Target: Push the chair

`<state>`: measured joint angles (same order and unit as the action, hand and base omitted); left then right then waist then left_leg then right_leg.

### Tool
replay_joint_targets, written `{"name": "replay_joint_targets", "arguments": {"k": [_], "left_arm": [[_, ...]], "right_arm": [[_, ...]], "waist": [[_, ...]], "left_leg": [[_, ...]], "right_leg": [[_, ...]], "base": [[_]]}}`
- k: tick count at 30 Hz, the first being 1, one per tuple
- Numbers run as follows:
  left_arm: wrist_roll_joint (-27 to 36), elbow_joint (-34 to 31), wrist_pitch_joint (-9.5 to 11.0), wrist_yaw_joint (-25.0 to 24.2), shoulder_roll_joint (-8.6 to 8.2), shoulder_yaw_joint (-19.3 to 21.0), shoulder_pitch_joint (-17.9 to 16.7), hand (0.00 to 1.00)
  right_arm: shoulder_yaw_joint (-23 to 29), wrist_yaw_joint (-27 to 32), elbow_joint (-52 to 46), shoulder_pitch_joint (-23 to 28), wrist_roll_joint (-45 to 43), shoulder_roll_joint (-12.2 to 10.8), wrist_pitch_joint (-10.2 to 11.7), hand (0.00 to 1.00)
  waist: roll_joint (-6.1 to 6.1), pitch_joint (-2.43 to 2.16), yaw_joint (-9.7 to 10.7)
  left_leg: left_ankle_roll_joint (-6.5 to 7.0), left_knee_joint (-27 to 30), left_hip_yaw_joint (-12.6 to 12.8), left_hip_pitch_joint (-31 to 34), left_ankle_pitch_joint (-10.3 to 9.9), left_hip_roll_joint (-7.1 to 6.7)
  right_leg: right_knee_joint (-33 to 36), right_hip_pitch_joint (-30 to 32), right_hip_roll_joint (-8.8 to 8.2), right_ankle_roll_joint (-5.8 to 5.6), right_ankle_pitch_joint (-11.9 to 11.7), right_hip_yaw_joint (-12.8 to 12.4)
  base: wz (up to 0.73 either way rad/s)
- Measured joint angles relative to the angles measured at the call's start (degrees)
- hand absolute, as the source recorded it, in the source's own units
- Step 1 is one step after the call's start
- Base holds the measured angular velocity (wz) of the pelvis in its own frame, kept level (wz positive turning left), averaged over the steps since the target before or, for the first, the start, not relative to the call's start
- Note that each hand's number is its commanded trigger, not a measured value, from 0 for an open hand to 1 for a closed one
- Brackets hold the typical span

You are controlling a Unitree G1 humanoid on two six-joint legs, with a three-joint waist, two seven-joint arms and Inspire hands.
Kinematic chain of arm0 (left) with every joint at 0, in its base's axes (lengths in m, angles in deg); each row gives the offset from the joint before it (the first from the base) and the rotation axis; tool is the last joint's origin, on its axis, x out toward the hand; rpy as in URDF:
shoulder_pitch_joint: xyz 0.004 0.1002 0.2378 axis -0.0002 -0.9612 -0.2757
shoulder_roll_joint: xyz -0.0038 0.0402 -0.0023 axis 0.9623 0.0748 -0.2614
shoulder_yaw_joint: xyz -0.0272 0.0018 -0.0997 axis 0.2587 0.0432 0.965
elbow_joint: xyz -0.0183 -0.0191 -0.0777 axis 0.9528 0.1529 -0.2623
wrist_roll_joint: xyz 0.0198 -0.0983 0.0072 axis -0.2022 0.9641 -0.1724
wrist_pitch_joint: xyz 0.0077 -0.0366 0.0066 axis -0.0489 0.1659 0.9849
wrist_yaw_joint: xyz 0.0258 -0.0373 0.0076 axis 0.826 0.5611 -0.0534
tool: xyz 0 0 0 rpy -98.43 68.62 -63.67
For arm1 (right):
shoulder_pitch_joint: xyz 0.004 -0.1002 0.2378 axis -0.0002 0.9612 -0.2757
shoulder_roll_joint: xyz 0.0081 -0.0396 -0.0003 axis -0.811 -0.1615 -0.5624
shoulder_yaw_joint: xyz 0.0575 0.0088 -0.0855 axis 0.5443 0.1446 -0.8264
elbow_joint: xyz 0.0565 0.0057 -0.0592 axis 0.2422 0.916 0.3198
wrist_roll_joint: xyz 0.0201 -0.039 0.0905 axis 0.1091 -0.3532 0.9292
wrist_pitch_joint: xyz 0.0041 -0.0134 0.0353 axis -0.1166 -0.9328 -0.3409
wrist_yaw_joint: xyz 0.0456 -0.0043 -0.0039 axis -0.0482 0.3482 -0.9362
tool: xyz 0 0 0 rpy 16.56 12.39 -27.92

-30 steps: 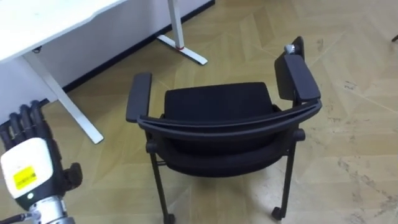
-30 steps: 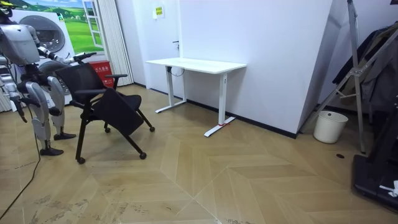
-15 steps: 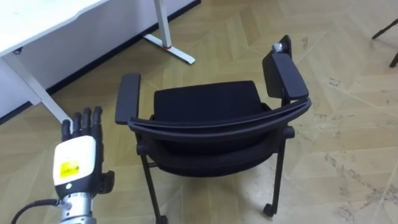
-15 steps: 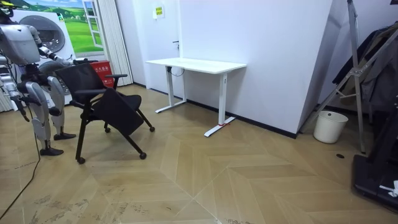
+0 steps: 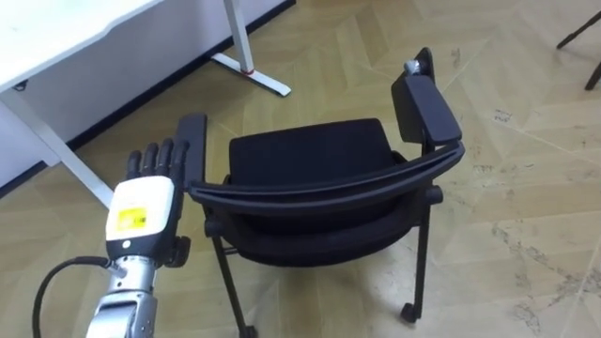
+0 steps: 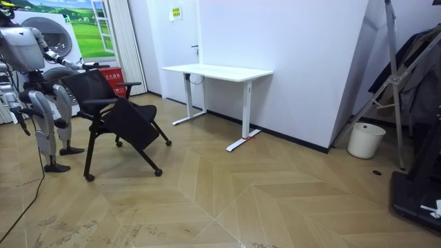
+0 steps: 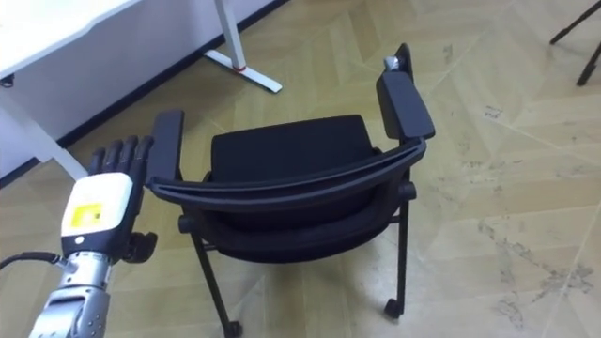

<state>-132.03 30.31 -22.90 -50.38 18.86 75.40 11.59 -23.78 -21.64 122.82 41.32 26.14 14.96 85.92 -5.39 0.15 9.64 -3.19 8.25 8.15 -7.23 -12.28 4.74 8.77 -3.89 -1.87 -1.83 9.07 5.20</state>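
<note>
Your left hand (image 5: 141, 211) is hovering beside the black chair (image 5: 310, 160).
The chair is sitting in the middle of the frame on the wooden floor (image 5: 516, 188), with its curved backrest (image 5: 329, 183) facing you. The white desk (image 5: 56, 38) is lying across the upper left. Your hand is showing its back at the lower left, and its fingers (image 5: 155, 158) are pointing straight up, held side by side, just beside the left armrest (image 5: 192, 145). I cannot tell whether they are touching it. In the room view you are standing behind the chair at the left.

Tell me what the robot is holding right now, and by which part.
Nothing is held, as far as shows: the left hand, fingers straight, is raised beside the left armrest of the chair, not curled round it.
</note>
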Motion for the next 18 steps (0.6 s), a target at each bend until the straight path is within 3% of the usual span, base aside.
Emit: {"name": "replay_joint_targets", "arguments": {"k": [7, 18], "left_arm": [[0.0, -3.0, 0.5, 0.0, 0.01, 0.0, 0.0, 0.00], [-0.9, -8.5, 0.6, -1.3, 0.25, -2.0, 0.4, 0.00]], "right_arm": [[0.0, 0.0, -0.1, 0.0, 0.0, 0.0, 0.6, 0.00], [0.1, 0.5, 0.0, -0.4, -0.8, 0.0, 0.9, 0.00]], "waist": [[0.15, 0.08, -0.1], [0.34, 0.20, 1.7]], "left_leg": [[0.00, 0.0, 0.1, 0.1, 0.0, -0.01], [0.00, 0.0, 0.6, -0.2, 0.0, 0.00]], "right_leg": [[0.0, 0.1, 0.00, 0.00, 0.0, 0.0], [0.0, 0.1, -0.01, -0.01, 0.0, -0.6]], "base": [[0.00], [-0.02]]}}
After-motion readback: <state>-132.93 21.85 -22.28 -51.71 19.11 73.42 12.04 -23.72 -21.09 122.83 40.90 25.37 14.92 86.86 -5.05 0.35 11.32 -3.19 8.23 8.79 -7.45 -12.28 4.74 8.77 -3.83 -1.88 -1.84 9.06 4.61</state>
